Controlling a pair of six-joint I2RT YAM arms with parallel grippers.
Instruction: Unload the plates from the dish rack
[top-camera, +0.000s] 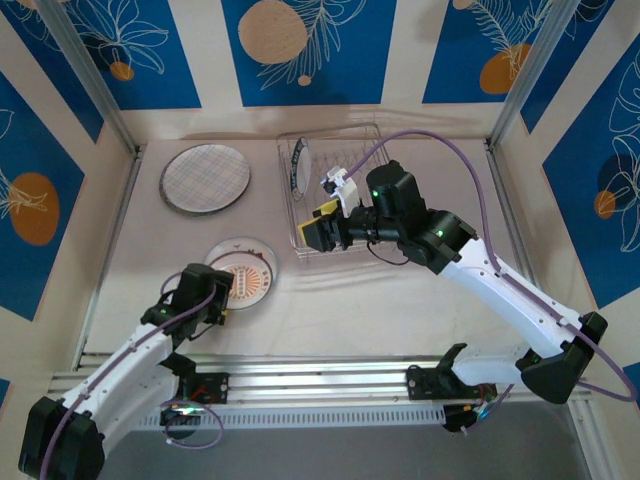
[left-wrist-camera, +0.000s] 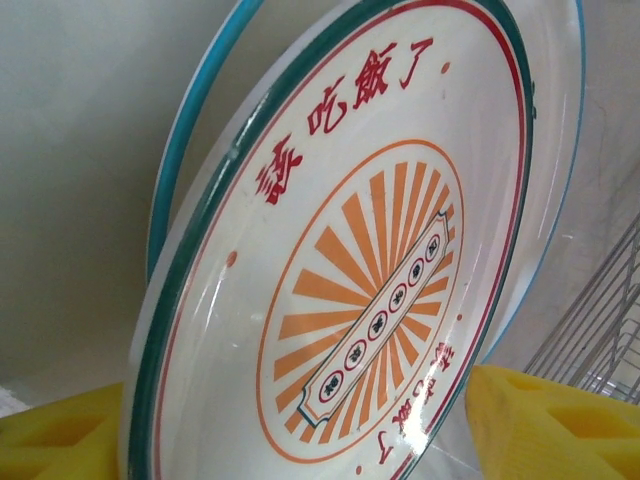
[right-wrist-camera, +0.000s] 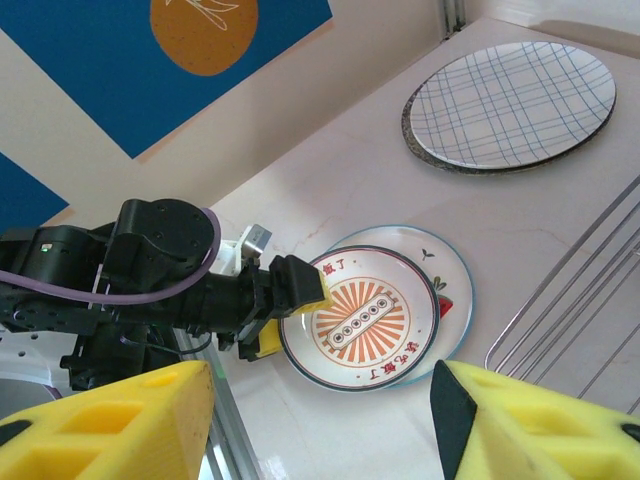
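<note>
This is a robotics test cell staged as a kitchen counter, not a lived-in home. A pale marble-look tabletop (top-camera: 400, 320) is boxed in by flat printed wall panels in blue and cream with orange discs and white leaf outlines (top-camera: 300, 40), held between bare aluminium frame posts (top-camera: 95, 85). A white-and-black left robot arm (top-camera: 120, 365) and its right twin (top-camera: 510, 290) are bolted to a slotted aluminium rail (top-camera: 320, 375) along the near edge, with a purple cable (top-camera: 455, 145) looping overhead. The household props are a silver wire dish rack (top-camera: 340, 135) and round ceramic plates (top-camera: 205, 178).
</note>
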